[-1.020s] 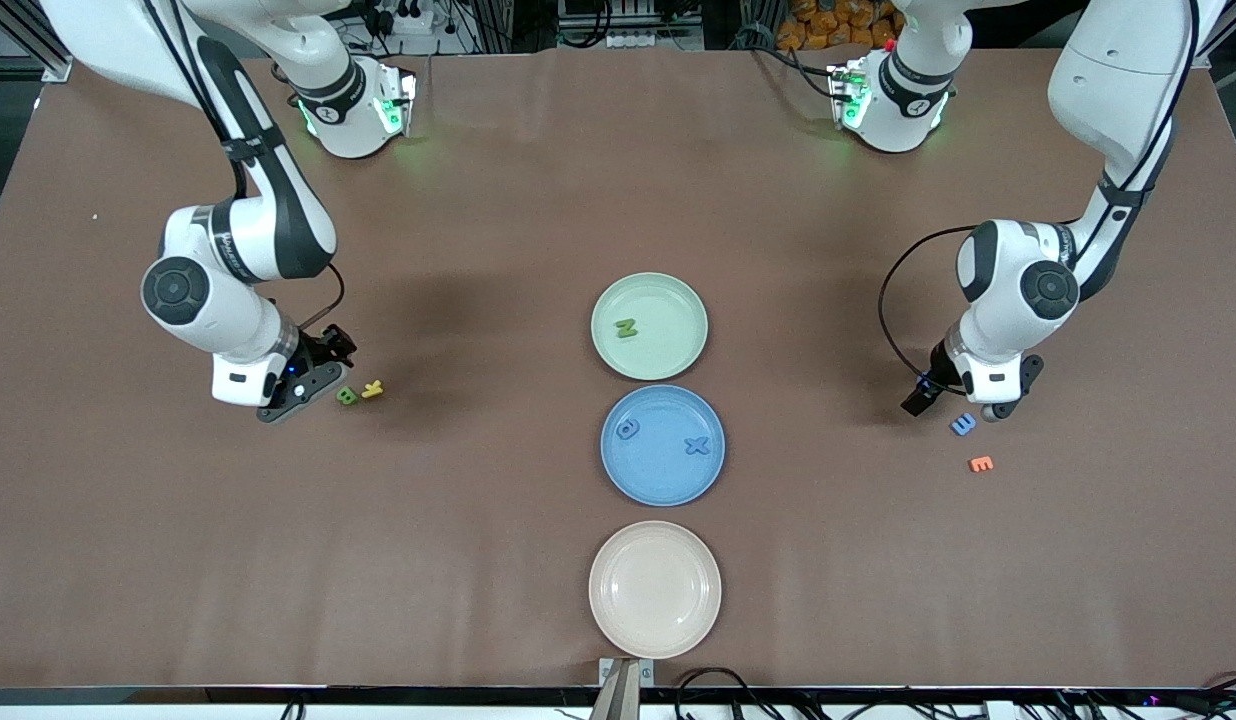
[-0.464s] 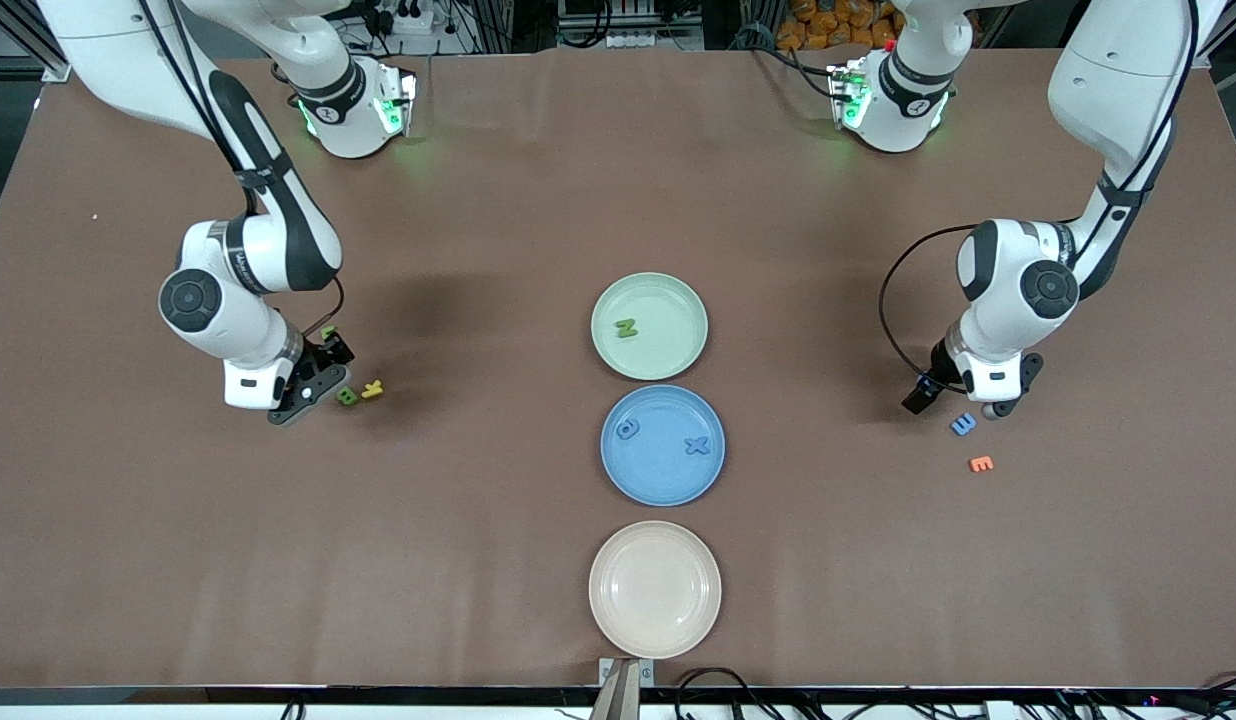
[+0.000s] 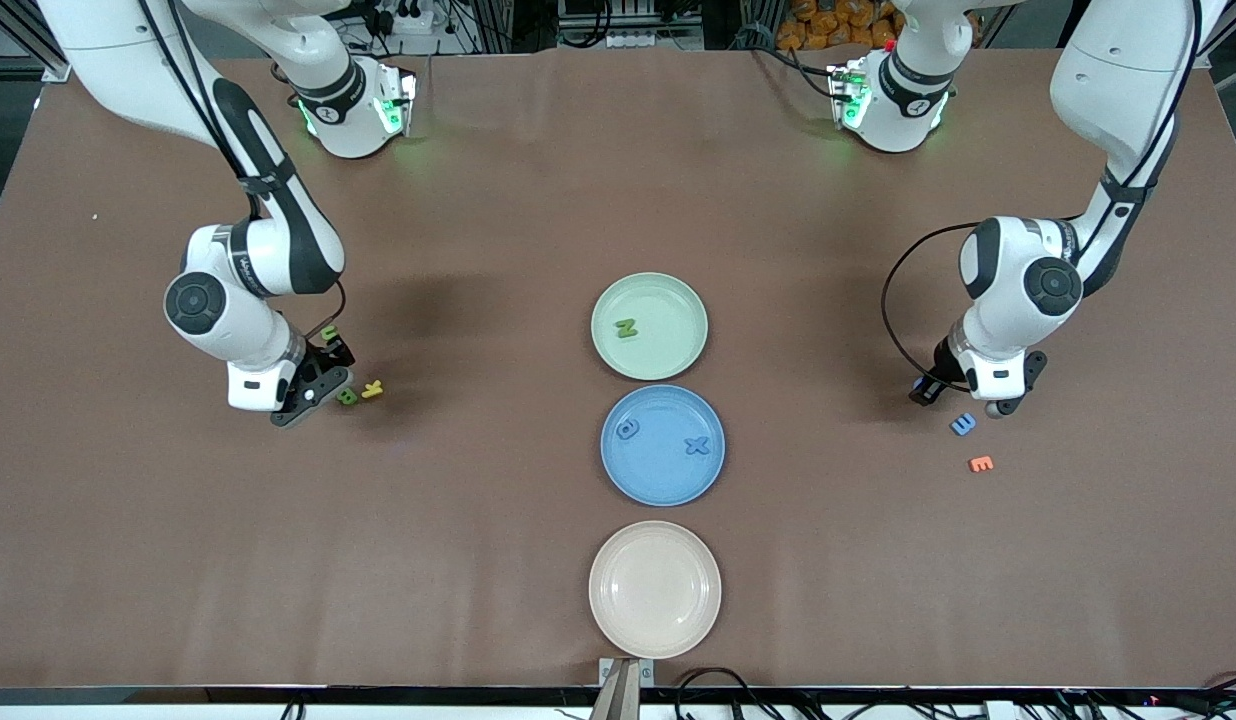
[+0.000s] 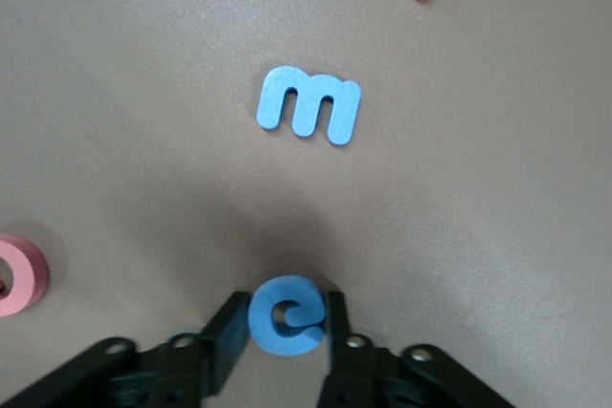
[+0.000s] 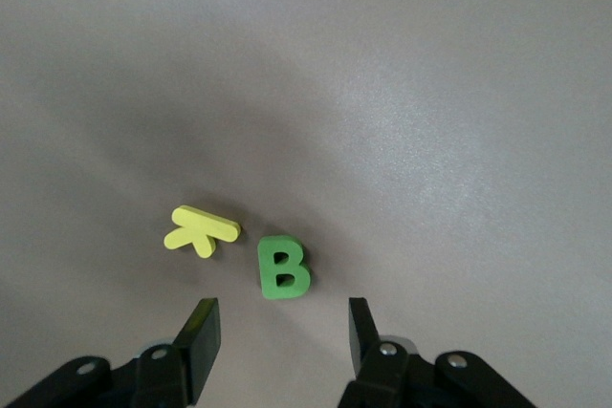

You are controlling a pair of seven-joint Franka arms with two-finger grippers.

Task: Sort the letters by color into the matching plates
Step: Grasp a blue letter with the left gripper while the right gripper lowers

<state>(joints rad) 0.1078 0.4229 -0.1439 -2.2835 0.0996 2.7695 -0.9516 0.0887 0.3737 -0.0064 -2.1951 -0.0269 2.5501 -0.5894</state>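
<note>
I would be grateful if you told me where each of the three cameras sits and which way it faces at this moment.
Front view: high across the table, facing both arms; three plates in a row, mint green plate, blue plate.
Left wrist view: on the left arm, looking down; left gripper closing on blue e, blue m nearby.
Right wrist view: on the right arm, looking down; right gripper open by green B and yellow letter.
Shared: front also shows B, m.

three plates (image 3: 678, 300) (image 3: 668, 480) (image 3: 658, 610), perhaps ten letters (image 3: 627, 328) (image 3: 628, 429) (image 3: 697, 446) (image 3: 347, 397) (image 3: 373, 389) (image 3: 329, 333) (image 3: 963, 424) (image 3: 981, 463) (image 4: 286, 315) (image 4: 19, 274)
</note>
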